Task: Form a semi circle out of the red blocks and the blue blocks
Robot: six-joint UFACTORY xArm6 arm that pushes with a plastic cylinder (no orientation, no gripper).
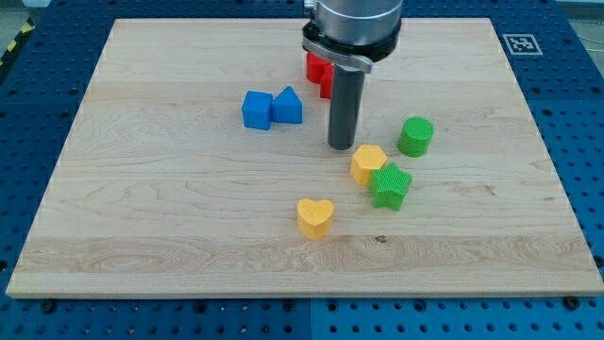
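Two blue blocks sit side by side left of centre: a blue cube [256,110] and a blue block with a peaked top [288,106], touching. Red blocks [317,72] lie at the view's top centre, mostly hidden behind the rod; their shapes and number cannot be made out. My tip [341,145] rests on the board below the red blocks, to the right of the peaked blue block and just above-left of the yellow hexagon-like block. It touches no block.
A yellow block [368,163] touches a green star block [391,186] right of centre. A green cylinder [415,136] stands further right. A yellow heart [315,217] lies lower centre. The wooden board [142,236] lies on a blue perforated table.
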